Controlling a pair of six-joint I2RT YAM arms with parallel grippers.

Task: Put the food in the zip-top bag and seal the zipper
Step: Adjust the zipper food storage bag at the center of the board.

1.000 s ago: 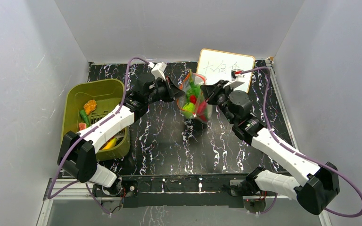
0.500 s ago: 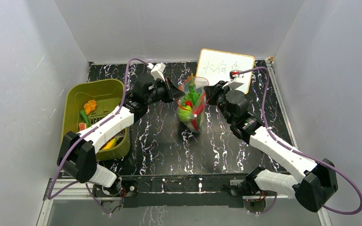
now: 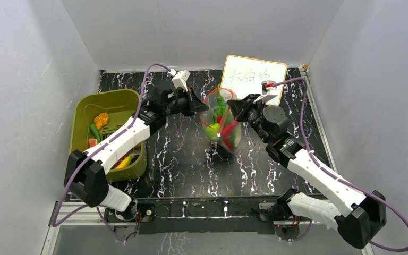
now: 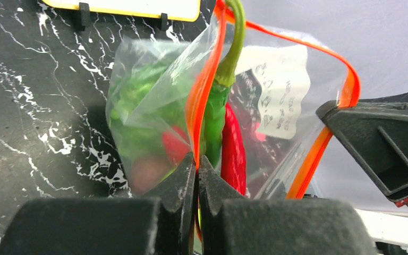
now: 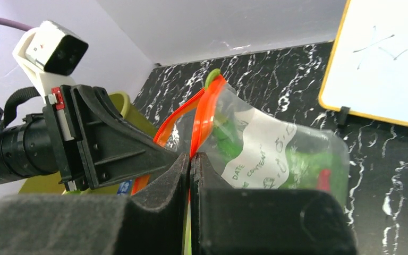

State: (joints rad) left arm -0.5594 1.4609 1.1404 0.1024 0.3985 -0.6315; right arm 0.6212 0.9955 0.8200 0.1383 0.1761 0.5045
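The clear zip-top bag (image 3: 220, 121) hangs above the table between both grippers, its mouth open. Its red-orange zipper (image 4: 204, 95) runs round the mouth and also shows in the right wrist view (image 5: 202, 119). Inside are green leafy pieces (image 4: 141, 103), a green chili (image 4: 218, 106) that sticks out of the mouth, a red chili (image 4: 234, 151) and a red piece (image 5: 324, 178). My left gripper (image 3: 201, 105) is shut on the zipper's left side (image 4: 197, 162). My right gripper (image 3: 234, 110) is shut on the zipper's right side (image 5: 190, 158).
An olive-green basket (image 3: 82, 119) at the left holds an orange piece (image 3: 101, 119), a green piece (image 3: 94, 132) and a yellow one (image 3: 125, 161). A whiteboard (image 3: 254, 76) leans at the back right. Grey walls enclose the table.
The bag has swung left and then back to the right while both grippers kept hold of the zipper. The right arm has shifted a little to the right.
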